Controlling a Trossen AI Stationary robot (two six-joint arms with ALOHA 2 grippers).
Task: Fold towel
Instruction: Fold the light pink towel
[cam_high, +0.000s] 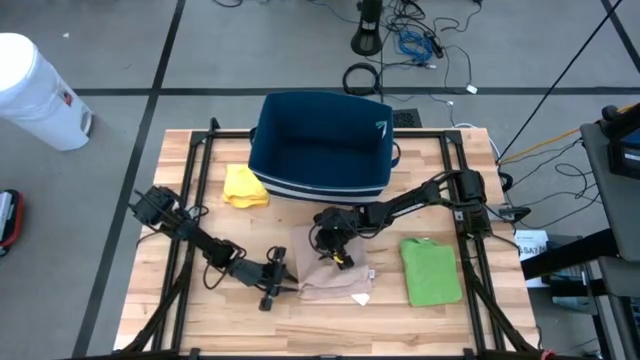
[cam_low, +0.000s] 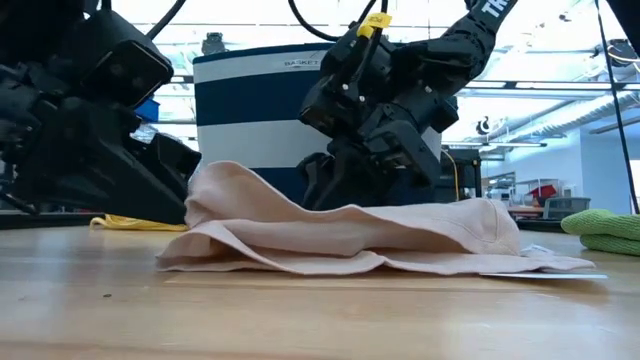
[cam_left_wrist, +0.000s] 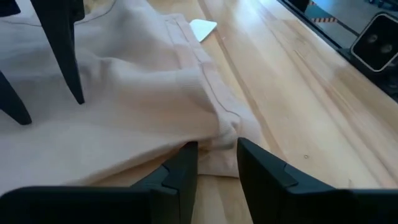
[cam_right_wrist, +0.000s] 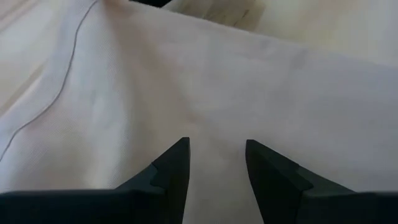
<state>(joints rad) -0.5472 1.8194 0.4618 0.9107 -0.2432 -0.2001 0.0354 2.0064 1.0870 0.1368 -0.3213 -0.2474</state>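
Two grippers are working the beige cloth towel (cam_high: 332, 270) lying mid-table: left gripper (cam_left_wrist: 216, 163), part-open at its hem, should be closing squarely, while right gripper (cam_right_wrist: 216, 163) is hovering open above.

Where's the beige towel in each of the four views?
High view: beige towel lies at lower centre, between both hands.
Low view: it spans the middle, bunched up at its left end.
Left wrist view: it fills the upper left.
Right wrist view: it fills nearly the whole picture.
Shared landmark: the navy basket behind the towel, seen only in the high and low views.
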